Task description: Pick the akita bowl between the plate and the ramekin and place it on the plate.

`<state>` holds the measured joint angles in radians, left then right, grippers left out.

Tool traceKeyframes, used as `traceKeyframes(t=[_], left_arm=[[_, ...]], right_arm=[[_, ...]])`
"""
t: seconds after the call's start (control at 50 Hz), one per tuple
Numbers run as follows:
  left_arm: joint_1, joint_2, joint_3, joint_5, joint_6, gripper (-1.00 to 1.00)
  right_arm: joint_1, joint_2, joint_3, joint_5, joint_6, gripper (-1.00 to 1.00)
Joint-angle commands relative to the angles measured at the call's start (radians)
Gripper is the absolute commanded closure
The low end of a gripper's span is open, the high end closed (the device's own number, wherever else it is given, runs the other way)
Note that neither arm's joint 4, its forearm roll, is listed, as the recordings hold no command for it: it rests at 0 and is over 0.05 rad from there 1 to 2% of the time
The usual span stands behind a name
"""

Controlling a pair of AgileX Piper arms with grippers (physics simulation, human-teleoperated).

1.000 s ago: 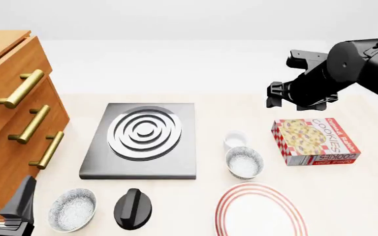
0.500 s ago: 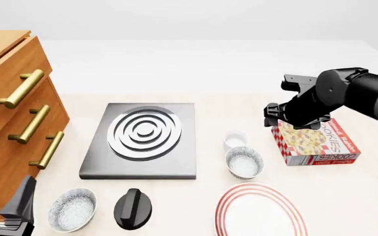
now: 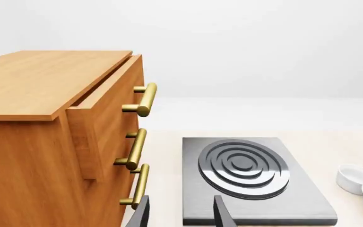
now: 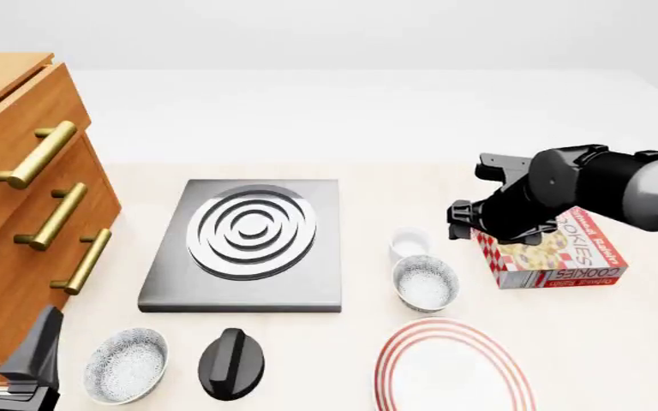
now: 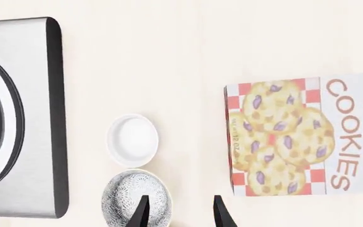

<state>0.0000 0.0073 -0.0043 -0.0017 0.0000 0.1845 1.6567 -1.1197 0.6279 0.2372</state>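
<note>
The akita bowl (image 4: 425, 283), white and speckled inside, sits between the small white ramekin (image 4: 409, 244) and the red-ringed plate (image 4: 452, 366). My right gripper (image 4: 464, 224) hangs open above the table between the ramekin and the cookie box. In the right wrist view its fingers (image 5: 180, 213) are spread, with one fingertip (image 5: 142, 211) over the edge of the akita bowl (image 5: 135, 197) and the ramekin (image 5: 133, 141) just beyond. My left gripper (image 4: 4, 347) stands open at the near left corner, holding nothing. It appears as (image 3: 181, 215) in the left wrist view.
A second speckled bowl (image 4: 127, 364) and a black knob (image 4: 233, 364) lie at the near left. A grey burner slab (image 4: 246, 240) fills the middle. A cookie box (image 4: 552, 248) lies under my right arm. A wooden drawer cabinet (image 4: 20, 214) lines the left side.
My right arm has come down and moved left, from high above the cookie box to low over its left edge, nearer the ramekin and bowl. The left arm has stayed still.
</note>
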Motion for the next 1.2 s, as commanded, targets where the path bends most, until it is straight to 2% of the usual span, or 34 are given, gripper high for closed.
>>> traceKeyframes(t=[0.02,0.38,1.06,1.1,1.14,1.2], left_arm=[[0.0,0.0,0.0,0.0,0.0,-1.0],[0.0,0.0,0.0,0.0,0.0,-1.0],[0.0,0.0,0.0,0.0,0.0,-1.0],[0.0,0.0,0.0,0.0,0.0,-1.0],[0.0,0.0,0.0,0.0,0.0,-1.0],[0.0,0.0,0.0,0.0,0.0,-1.0]], right_arm=[[0.017,0.019,0.029,-0.034,0.031,-1.0],[0.05,0.069,0.065,-0.088,0.073,-1.0],[0.056,0.062,0.135,-0.124,0.064,-1.0],[0.06,0.062,0.144,-0.13,0.068,-1.0],[0.089,0.062,0.153,-0.132,0.095,-1.0],[0.08,0.044,0.164,-0.134,0.084,-1.0]])
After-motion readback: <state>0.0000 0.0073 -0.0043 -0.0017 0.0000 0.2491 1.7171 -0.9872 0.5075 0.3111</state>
